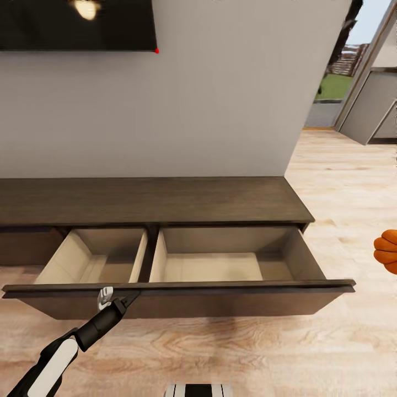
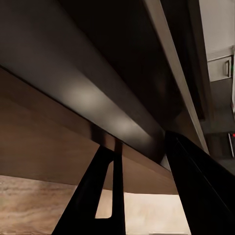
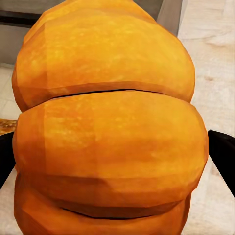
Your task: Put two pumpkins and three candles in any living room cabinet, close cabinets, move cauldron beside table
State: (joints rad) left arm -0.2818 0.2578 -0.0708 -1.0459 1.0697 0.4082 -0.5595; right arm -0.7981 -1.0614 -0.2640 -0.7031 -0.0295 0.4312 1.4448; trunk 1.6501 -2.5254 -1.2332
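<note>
Right gripper (image 3: 117, 147) is clamped on a pumpkin (image 3: 107, 132), dark fingers hugging both sides; it's bright orange, fat ribbed, hanging over the floor off the cabinet's right end (image 1: 387, 251). Left gripper (image 1: 108, 298) sits at the drawer front's top edge, can't tell if it's apart or together. The cabinet (image 1: 165, 201) has its wide drawer pulled out, both beige compartments bare, so I'd say nothing's stowed yet and the closing and cauldron bits are all left.

Head high, wrists close — cabinet (image 1: 165, 201) shared
</note>
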